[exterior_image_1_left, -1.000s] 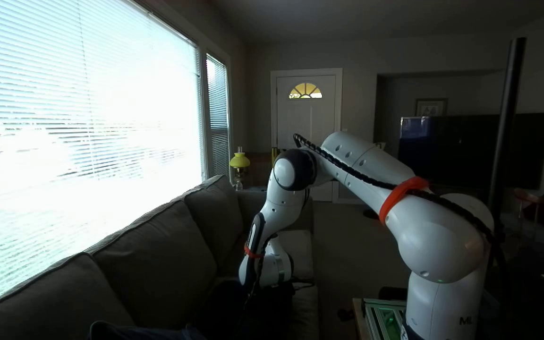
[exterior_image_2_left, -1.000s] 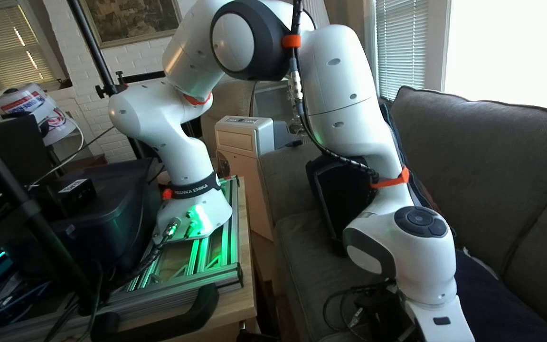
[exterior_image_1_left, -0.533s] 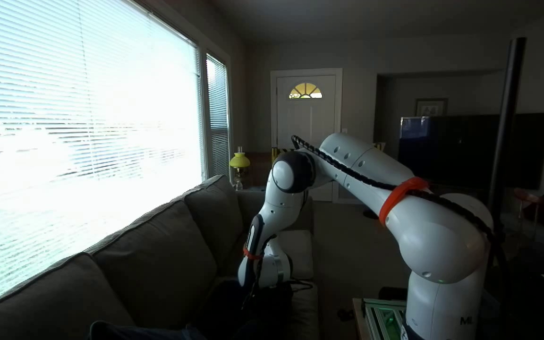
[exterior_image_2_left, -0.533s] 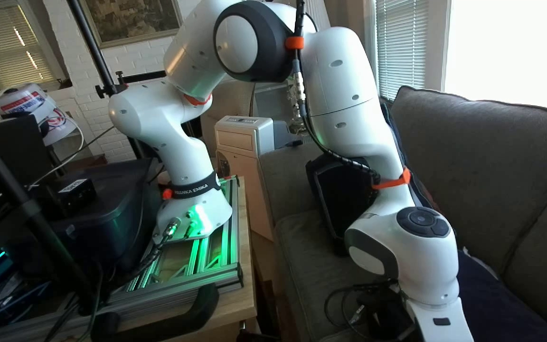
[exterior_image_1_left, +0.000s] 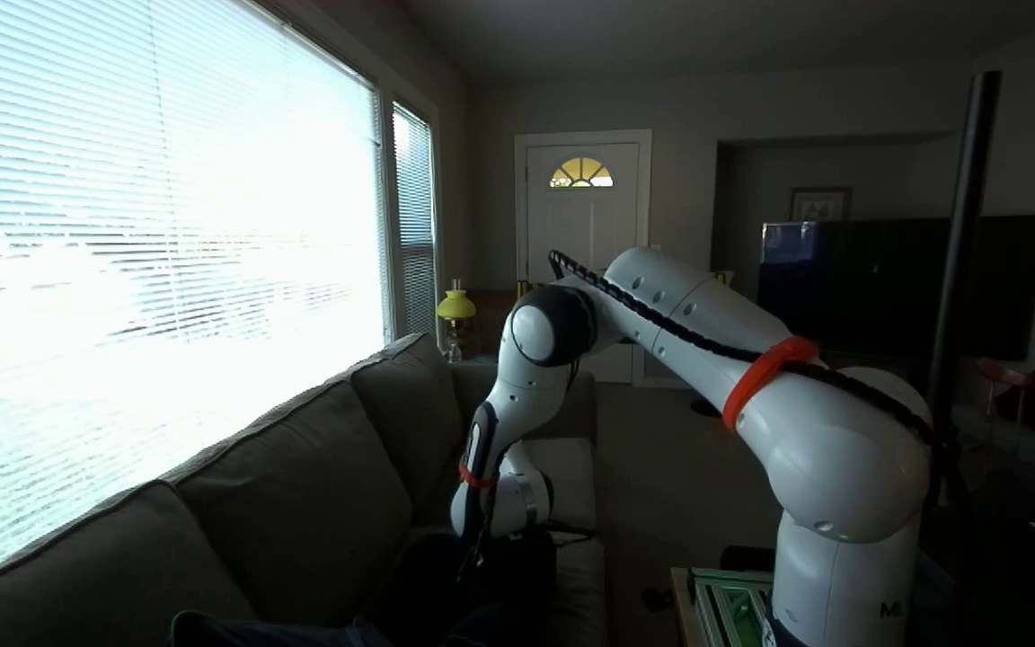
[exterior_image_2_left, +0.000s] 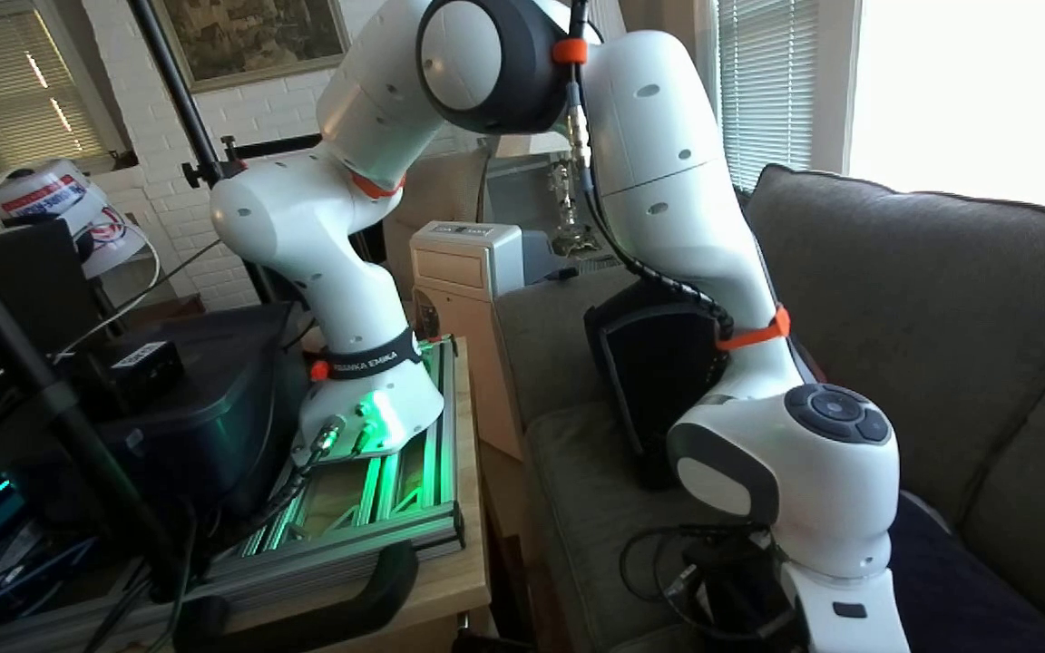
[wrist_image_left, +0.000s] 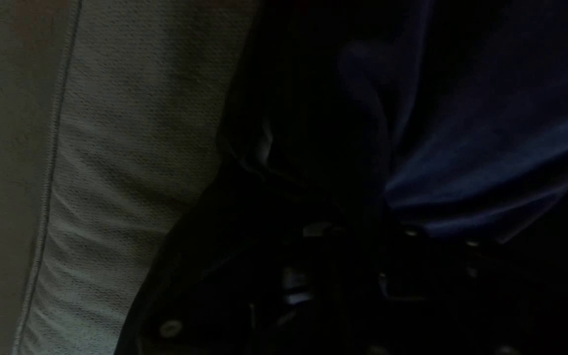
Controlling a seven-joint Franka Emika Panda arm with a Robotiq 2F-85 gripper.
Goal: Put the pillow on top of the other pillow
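Wrist view is too dark for me to tell whether the gripper is open or shut, or whether it is pinching the creased blue pillow, which shows right beside it, over the grey sofa.

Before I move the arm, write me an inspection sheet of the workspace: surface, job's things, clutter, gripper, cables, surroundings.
Surface: gray couch seat, fabric-covered, seamed at the edge.
Job's things: navy pillow on the couch, by the backrest; a second pillow cannot be made out for certain.
Clutter: black panel-like object, tilted, on the seat, partly hidden by the robot arm.
Gripper: near the navy pillow; too dark to tell open from shut, or whether it holds anything.
Cables: black arm cable held along the arm by orange straps; loose black cable loops low beside it.
Surroundings: window blinds, yellow-shaded lamp, white door, television.
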